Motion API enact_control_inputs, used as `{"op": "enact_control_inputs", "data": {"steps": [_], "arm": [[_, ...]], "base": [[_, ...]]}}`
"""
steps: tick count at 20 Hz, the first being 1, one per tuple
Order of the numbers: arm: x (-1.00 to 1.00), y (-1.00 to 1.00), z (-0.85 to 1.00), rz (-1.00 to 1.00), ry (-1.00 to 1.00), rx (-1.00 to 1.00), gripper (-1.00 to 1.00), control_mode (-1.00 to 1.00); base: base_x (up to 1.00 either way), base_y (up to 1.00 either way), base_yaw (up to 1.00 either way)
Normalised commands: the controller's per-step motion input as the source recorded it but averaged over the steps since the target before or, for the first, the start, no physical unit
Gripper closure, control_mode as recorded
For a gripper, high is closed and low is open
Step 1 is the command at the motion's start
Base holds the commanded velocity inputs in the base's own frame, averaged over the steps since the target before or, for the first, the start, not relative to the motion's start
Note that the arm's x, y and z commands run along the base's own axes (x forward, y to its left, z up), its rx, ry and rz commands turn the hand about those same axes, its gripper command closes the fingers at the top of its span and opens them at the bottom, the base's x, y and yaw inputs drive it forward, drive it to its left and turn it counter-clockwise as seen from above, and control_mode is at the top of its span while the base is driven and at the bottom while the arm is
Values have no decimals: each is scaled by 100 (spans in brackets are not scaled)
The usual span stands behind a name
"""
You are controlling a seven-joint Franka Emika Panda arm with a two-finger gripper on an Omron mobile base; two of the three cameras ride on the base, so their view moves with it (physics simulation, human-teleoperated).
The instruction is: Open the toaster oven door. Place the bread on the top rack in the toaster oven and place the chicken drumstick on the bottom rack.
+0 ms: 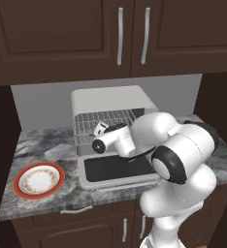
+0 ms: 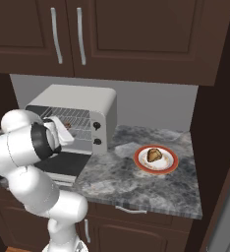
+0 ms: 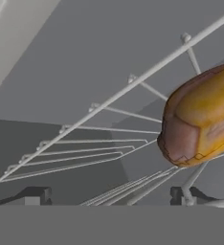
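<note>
Currently the toaster oven (image 1: 113, 104) door (image 1: 116, 169) lies folded down flat on the counter (image 2: 151, 184), and the gripper (image 1: 100, 131) reaches into the cavity at rack height. Its fingers (image 3: 36, 195) stand wide apart, holding nothing. In the hand view the bread (image 3: 202, 119), a browned loaf, rests on the wire rack (image 3: 109, 143) just ahead of the fingertips; top or bottom rack, cannot tell. The drumstick (image 2: 154, 155) sits on a red-rimmed plate (image 2: 171, 165), well apart from the oven; another plate (image 1: 21, 186) lies bare.

Risks, judged:
- Pulling out at an angle could snag a finger on the wires and drag the rack.
- A finger brushing the loaf may roll it off.
- The forearm hangs close over the door glass.
</note>
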Motion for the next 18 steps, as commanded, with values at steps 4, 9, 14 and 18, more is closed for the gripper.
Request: {"op": "enact_control_inputs", "data": {"steps": [4,9,14,18], "arm": [[22,0,0,0,-4,0,-100,-100],[13,0,0,0,-2,0,-100,-100],[8,2,0,0,-1,0,-100,-100],[14,10,2,0,0,0,100,-100]], "base": [[0,0,0],[0,0,0],[0,0,0],[0,0,0]]}}
